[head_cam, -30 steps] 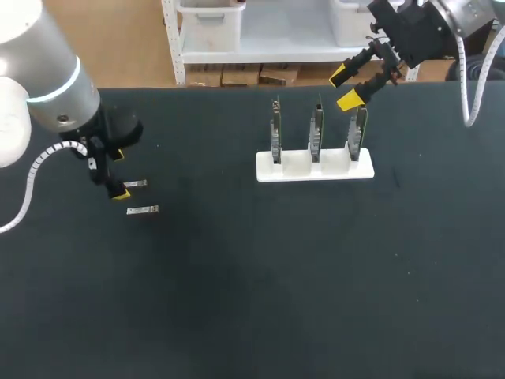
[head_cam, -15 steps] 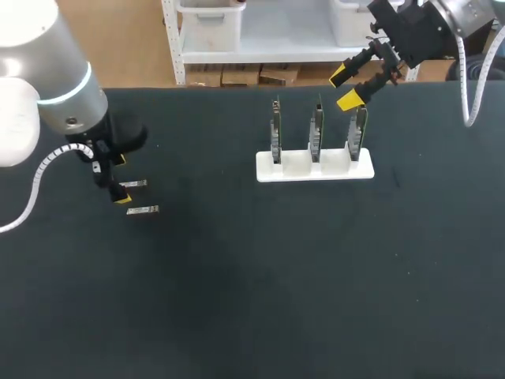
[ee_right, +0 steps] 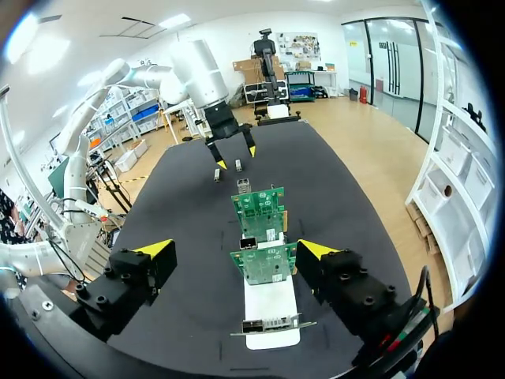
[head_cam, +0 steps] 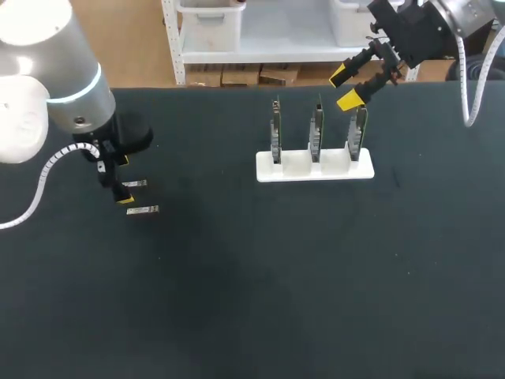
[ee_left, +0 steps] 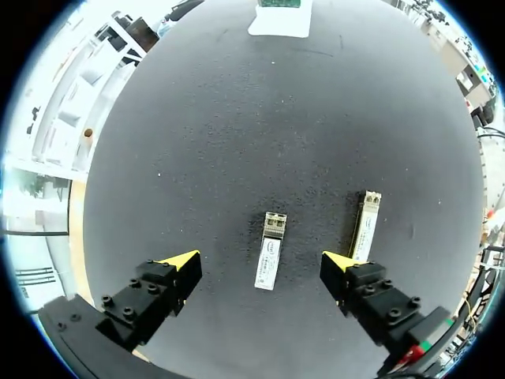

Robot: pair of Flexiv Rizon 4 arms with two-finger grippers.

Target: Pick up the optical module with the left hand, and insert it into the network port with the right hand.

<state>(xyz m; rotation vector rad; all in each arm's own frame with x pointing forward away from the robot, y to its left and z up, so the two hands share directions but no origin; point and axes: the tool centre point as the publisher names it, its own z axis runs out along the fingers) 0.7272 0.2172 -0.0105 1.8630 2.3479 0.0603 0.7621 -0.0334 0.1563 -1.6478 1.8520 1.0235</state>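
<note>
A white stand sits on the dark counter, toward its far side. It holds three green circuit boards upright in a row. In the right wrist view, a small metal port shows at the top edge of the board farthest from that tool.

Well apart from the stand, off to its left, two small silver pieces lie flat on the counter, side by side and not touching. The left tool hangs low over them, its yellow-tipped fingers spread wide and closed on nothing. The module lies between those fingers, with bare counter showing on either side of it. The second module lies just outside one finger, close beside its tip. In the head view this second piece is the one farther from the stand's row and nearer the counter's front edge. Both pieces point lengthwise toward the stand.

The right tool is raised above the stand's right end, a little behind the rightmost board. Its fingers are apart and empty. From its own wrist view the boards line up ahead of and below the gap between the fingers. The left arm stands beyond the stand's far end.
</note>
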